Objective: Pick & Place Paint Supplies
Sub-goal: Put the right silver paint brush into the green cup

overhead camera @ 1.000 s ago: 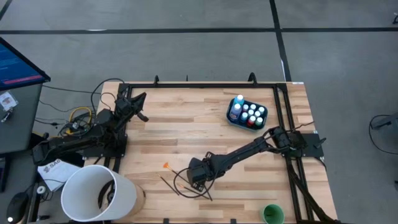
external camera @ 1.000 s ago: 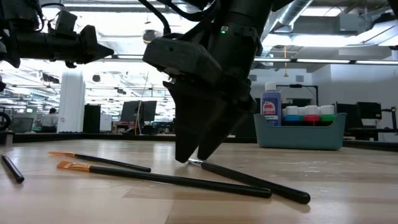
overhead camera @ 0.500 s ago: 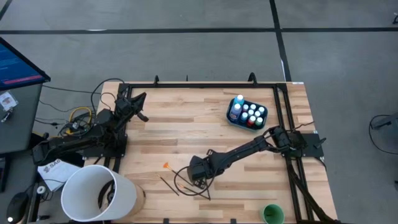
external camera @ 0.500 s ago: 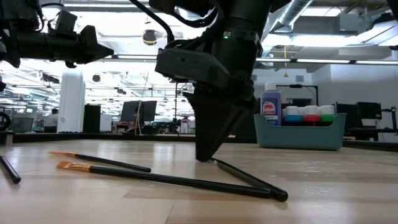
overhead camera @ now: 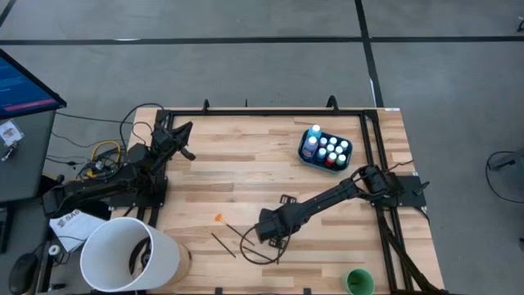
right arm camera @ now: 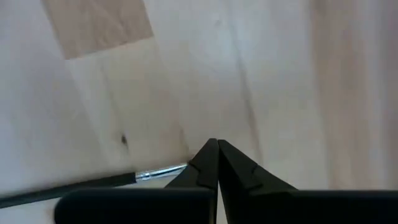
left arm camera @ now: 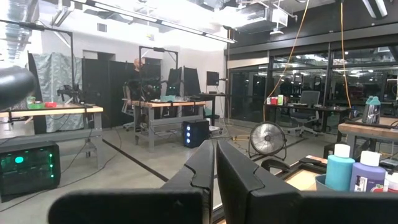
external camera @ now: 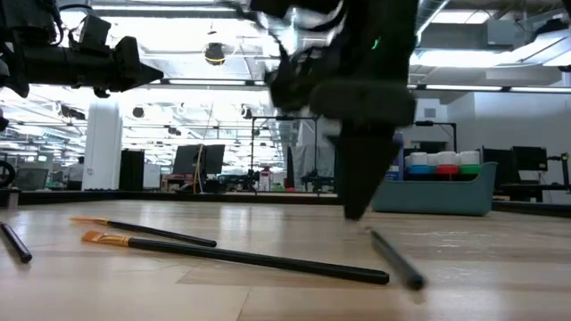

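My right gripper points down at the table's near middle, shut on a thin black brush with a silver ferrule. Other brushes lie flat on the wood to its left, also in the high view. The small white-capped paint bottles and a taller blue one stand in the teal tub at the far right. My left gripper is shut and empty, raised at the far left. My right gripper pinches the brush's ferrule end between its two fingertips. The fingers come from above, pointing down. The brush slants away from the tips, with its handle end on the table toward the near edge.
A big white bucket stands at the near left corner. A green round thing sits at the near right edge. A short black stick lies far left. Bare wood lies across the table's middle and far side.
My right gripper has gone toward the table's right edge, staying shut on the brush. The brush's ferrule end has gone along with it, and the brush has swung about on the table while the other brushes stayed put.
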Controlling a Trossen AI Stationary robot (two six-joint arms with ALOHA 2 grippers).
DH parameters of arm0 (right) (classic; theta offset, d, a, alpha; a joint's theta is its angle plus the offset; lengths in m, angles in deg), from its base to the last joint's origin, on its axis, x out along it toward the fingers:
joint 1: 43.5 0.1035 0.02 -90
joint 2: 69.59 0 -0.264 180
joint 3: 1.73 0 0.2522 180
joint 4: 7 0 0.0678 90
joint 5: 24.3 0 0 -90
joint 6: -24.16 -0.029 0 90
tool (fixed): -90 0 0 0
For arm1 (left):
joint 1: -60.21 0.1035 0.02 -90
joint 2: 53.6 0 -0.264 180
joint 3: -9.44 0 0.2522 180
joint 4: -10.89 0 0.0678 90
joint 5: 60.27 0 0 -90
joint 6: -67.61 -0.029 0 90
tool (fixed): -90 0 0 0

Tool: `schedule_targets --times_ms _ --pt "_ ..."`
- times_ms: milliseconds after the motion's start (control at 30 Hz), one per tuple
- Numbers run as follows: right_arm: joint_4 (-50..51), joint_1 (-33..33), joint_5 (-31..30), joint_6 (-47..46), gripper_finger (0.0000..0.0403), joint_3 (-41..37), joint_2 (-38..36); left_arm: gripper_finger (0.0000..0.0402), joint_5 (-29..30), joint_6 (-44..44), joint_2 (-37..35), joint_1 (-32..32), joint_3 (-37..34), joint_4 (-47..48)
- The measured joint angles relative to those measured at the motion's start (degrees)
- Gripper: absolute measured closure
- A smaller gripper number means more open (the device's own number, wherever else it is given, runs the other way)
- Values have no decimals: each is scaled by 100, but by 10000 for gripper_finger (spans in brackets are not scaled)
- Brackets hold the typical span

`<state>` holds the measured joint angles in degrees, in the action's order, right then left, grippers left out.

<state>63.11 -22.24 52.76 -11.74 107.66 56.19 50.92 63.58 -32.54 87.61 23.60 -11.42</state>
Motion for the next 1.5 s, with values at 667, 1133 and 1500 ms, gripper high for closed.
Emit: schedule_targets --times_ms 667,1133,1500 --pt "2166 742 -155 -2833 337 -259 -260 394 0 -2 0 -2 0 -1" --pt "1177 738 610 -5358 202 -286 -267 394 0 -2 0 -2 -2 0" --pt "701 228 1019 -5580 178 -284 -269 394 0 -1 0 0 -1 0"
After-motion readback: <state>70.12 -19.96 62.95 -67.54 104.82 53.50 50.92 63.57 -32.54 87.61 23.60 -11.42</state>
